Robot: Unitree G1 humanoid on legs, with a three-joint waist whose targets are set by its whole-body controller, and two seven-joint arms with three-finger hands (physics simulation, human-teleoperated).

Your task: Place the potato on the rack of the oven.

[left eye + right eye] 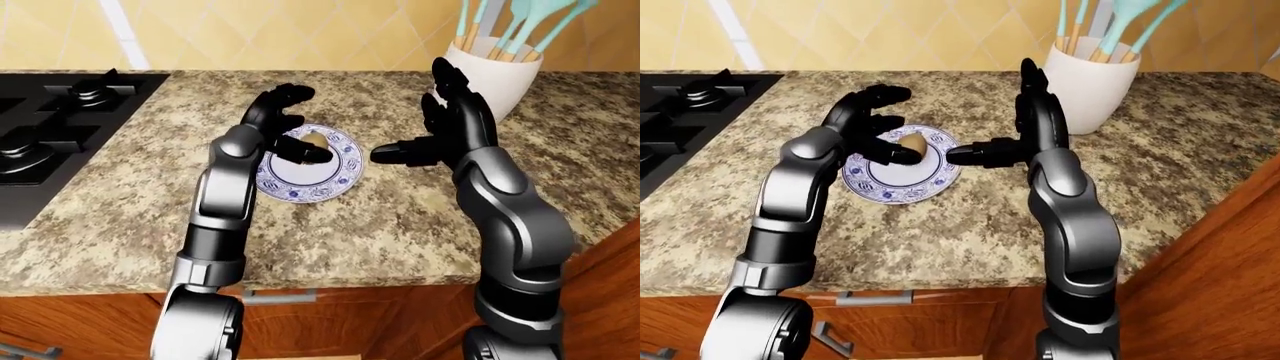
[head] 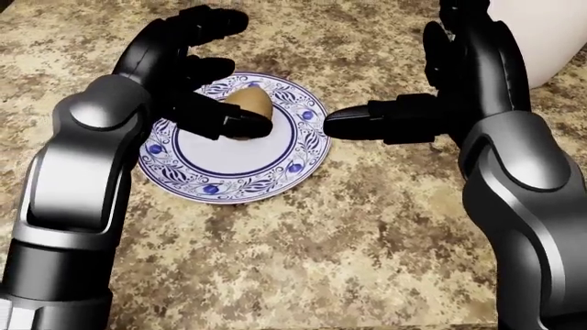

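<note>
A brown potato (image 2: 251, 103) lies on a white plate with a blue pattern (image 2: 229, 180) on the granite counter. My left hand (image 2: 212, 89) is open and curled over the plate's left side, its thumb (image 2: 240, 124) touching the potato's lower left while the other fingers arch above it. Right of the plate my right hand (image 2: 431, 96) is open, palm toward the potato, its thumb (image 2: 353, 124) pointing at the plate's right rim without touching. No oven shows in any view.
A white holder with teal utensils (image 1: 495, 64) stands on the counter behind my right hand. A black stove top (image 1: 50, 127) fills the left of the eye views. The counter edge and wooden cabinet fronts (image 1: 940, 315) run along the bottom.
</note>
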